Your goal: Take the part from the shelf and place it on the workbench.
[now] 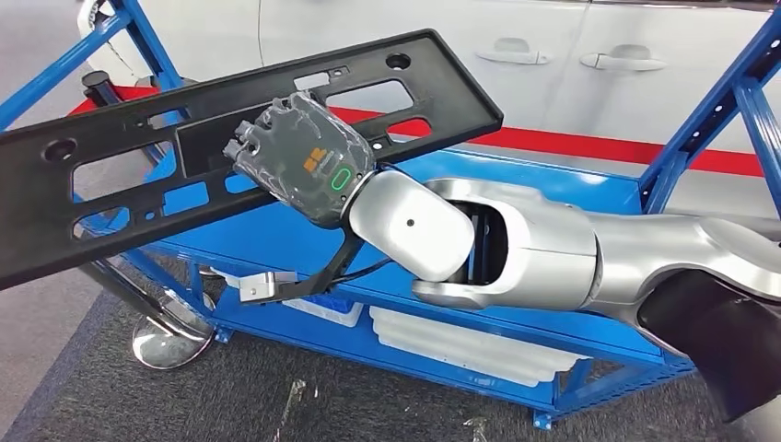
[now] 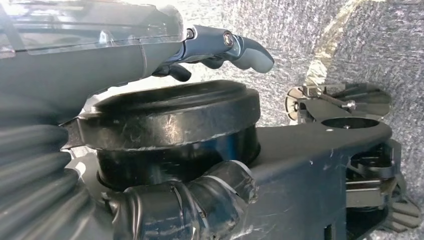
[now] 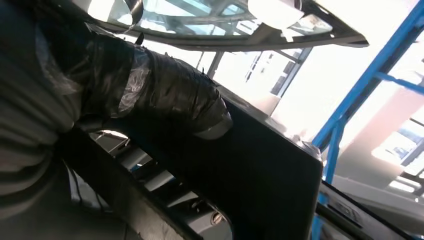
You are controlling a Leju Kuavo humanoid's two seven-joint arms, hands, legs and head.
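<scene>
Right hand (image 1: 304, 157) grips the part (image 1: 110, 184), a long flat black plastic panel with cut-outs, near its middle; the hand's grey back faces the head camera, fingers wrapped out of sight behind the panel. In the right wrist view the taped thumb (image 3: 170, 95) presses flat against the dark panel face, so the hold looks closed and firm. Panel rides tilted, far end higher beyond the hand, near end lower and reaching well out past it on the other side, above the blue shelf (image 1: 571, 184). Left hand (image 2: 220, 47) hangs low over grey carpet beside dark robot body parts, holding nothing, fingers loosely extended. Workbench is not identifiable here. Risks, as I judge them: long overhang on either side of a single grip invites the panel to pivot or slip in the hand; the raised end could clip the blue shelf upright (image 1: 709, 120) or the white car (image 1: 553, 55) behind during a turn.
</scene>
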